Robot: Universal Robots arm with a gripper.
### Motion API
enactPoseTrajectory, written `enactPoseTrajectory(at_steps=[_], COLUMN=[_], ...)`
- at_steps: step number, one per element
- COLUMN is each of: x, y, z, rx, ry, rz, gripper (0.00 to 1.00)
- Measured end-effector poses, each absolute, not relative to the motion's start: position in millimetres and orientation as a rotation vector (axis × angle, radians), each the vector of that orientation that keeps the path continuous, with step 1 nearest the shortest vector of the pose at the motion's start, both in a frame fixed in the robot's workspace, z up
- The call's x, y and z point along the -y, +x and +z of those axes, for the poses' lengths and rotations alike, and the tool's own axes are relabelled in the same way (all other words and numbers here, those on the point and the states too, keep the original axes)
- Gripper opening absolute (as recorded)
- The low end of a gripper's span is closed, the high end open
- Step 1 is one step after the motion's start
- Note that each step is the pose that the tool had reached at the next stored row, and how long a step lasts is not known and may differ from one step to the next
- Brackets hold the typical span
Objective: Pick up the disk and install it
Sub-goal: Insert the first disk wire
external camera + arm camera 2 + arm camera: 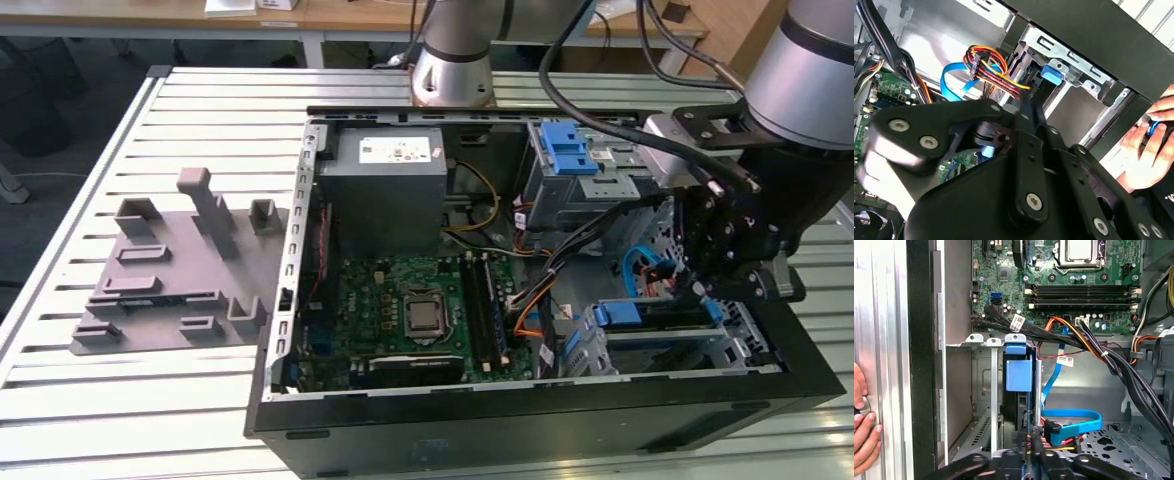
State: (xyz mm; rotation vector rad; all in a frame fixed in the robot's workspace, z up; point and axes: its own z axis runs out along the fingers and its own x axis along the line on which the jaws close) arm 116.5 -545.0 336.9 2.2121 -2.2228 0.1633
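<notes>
From the exterior view I see my arm reaching down into the open computer case (534, 400), the gripper (727, 275) hanging low on the exterior view's right side of the chassis, just above the lower drive bay (667, 340). The disk (654, 318) sits in that bay, its blue carrier frame showing just below and beside the claw. I cannot tell from here whether the claw touches it.

In the first wrist view the disk (1018, 390) stands edge-on in the metal bay, its blue tab pointing toward the motherboard (1054, 275), with the bay's silver rails on either side. The gripper (1029, 457) is right at the near end of the disk, its dark linkages drawn close together around the bundle of red, yellow and black wires (1054, 440) and the blue data cable (1074, 420). The jaws look drawn in close, but I cannot tell whether they pinch the disk, the connector or nothing.

In the second wrist view the black gripper linkage (1019, 170) is in front, with the coloured wires (994, 70) and a blue latch (1052, 76) on the bay behind it.

A person's hand (864, 425) rests against the outside of the case wall in the first wrist view; it (1149, 145) holds a small dark object in the second wrist view.

Farther up in the exterior view stand the grey power supply (387, 190) and the upper blue-latched cage (587, 170). A grey fixture plate (174, 270) lies on the slatted table (80, 400), right beside the case.
</notes>
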Motion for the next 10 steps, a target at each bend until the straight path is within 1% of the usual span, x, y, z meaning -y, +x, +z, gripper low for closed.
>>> enactPoseTrajectory(at_steps=[2,10], x=[545.0,545.0], y=[116.6,116.6], z=[337.4,338.4], rx=[2.222,2.223], ry=[2.212,2.212], rz=[0.164,0.163], gripper=[0.11,0.11])
